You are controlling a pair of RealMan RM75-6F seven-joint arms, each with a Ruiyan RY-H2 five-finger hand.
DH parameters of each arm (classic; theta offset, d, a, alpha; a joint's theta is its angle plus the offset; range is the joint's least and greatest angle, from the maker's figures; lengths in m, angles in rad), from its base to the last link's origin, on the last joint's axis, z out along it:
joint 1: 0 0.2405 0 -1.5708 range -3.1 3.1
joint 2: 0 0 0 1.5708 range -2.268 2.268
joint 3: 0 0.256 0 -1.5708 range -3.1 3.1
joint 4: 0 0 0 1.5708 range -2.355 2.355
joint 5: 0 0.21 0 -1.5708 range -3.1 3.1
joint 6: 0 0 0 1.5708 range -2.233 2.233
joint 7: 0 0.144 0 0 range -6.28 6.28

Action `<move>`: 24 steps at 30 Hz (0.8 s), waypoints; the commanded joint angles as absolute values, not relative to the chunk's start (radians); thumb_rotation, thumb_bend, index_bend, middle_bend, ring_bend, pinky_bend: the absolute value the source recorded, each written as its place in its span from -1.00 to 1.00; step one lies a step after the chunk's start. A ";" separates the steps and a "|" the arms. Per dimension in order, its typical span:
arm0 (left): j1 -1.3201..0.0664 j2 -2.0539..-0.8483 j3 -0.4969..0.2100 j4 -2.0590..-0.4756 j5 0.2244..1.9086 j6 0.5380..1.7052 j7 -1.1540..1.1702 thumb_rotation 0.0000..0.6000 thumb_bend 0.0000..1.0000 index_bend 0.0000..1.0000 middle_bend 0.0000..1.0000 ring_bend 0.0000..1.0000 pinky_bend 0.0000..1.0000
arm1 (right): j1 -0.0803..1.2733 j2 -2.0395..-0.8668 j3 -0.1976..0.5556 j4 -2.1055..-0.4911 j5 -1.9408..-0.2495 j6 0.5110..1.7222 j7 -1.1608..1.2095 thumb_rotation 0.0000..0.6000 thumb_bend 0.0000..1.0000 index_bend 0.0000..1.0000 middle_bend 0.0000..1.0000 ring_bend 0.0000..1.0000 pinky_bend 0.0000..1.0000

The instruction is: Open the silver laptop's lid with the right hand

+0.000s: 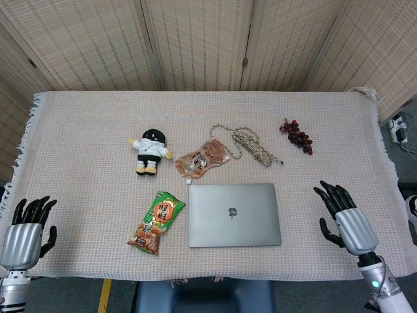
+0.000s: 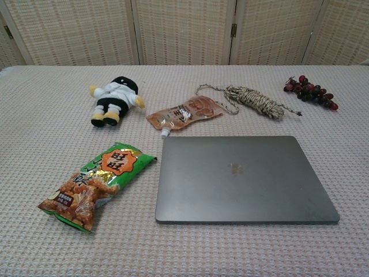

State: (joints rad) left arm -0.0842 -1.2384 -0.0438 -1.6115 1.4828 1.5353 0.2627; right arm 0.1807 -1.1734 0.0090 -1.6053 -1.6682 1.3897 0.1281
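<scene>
I see the laptop (image 1: 234, 214) lying shut and flat on the table (image 1: 78, 130), near the front edge and about the middle. My right hand (image 1: 345, 220) hovers to its right, apart from it, fingers spread wide and holding nothing. My left hand (image 1: 26, 231) sits at the table's front left corner, well apart from everything, fingers apart and empty. Neither hand shows in the chest view.

The lid looks like smooth, stiff metal, so I judge it slippery for fingertips and likely to need a lift at the thin front edge, near its middle, where the seam meets the base. The base is probably light enough to slide or tip on the woven cloth (image 1: 365, 143) if I pull up too quickly. I cannot see a notch at that edge.

A snack bag (image 1: 156, 222) lies just left of the laptop, a pouch (image 1: 201, 158) just behind it.
</scene>
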 commanded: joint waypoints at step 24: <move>-0.092 -1.225 -0.006 -1.614 1.589 1.532 0.210 1.00 -0.08 -0.62 -0.71 -0.72 -1.00 | 0.508 -1.545 0.008 -1.554 -1.651 0.911 -0.184 1.00 -0.38 -1.00 -1.00 -1.00 -1.00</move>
State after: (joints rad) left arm -0.0918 -1.2247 -0.0060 -1.6148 1.5891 1.5329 0.2104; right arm 0.4923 -1.5204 0.0082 -1.5761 -1.6643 0.9295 -0.1599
